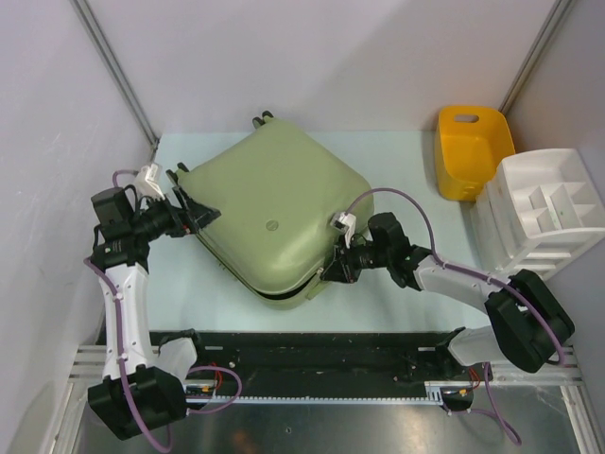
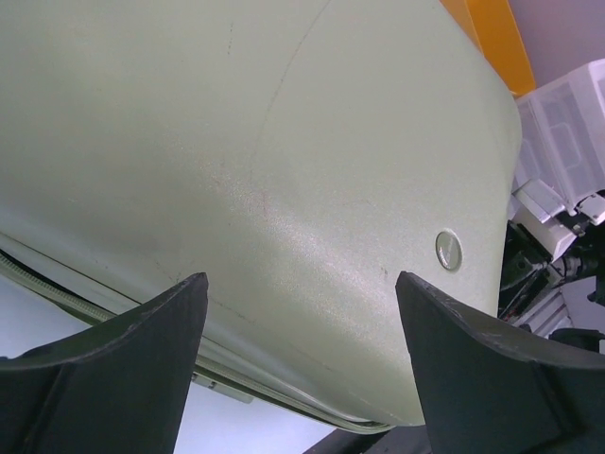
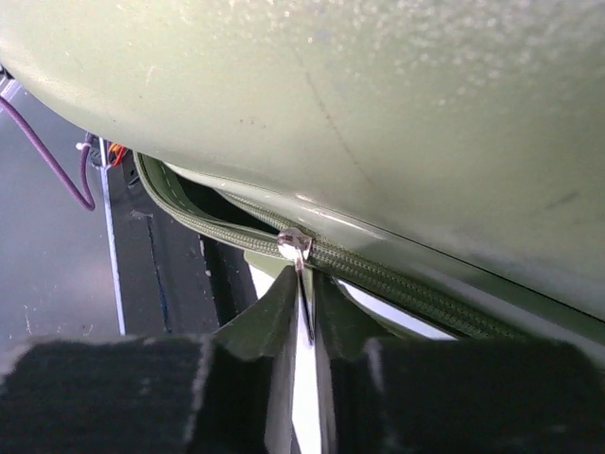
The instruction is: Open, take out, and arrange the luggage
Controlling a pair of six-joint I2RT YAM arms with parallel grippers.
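Observation:
The luggage (image 1: 274, 203) lies flat on the table, a sage-green hard shell with a round logo (image 1: 271, 225). Its lid is down and the seam gapes slightly at the near corner. My left gripper (image 1: 194, 203) is open at the suitcase's left corner; in the left wrist view its fingers straddle the shell (image 2: 284, 142) without touching it. My right gripper (image 1: 336, 265) is at the near right corner. There its fingers (image 3: 284, 303) have closed to a narrow slit with the silver zipper pull (image 3: 294, 244) hanging between them. Left of the slider the zipper (image 3: 397, 279) is parted.
A yellow tub (image 1: 471, 151) stands at the back right, and a white divided tray (image 1: 544, 213) sits in front of it near the right wall. A black rail (image 1: 312, 350) runs along the near table edge. Walls close in on both sides.

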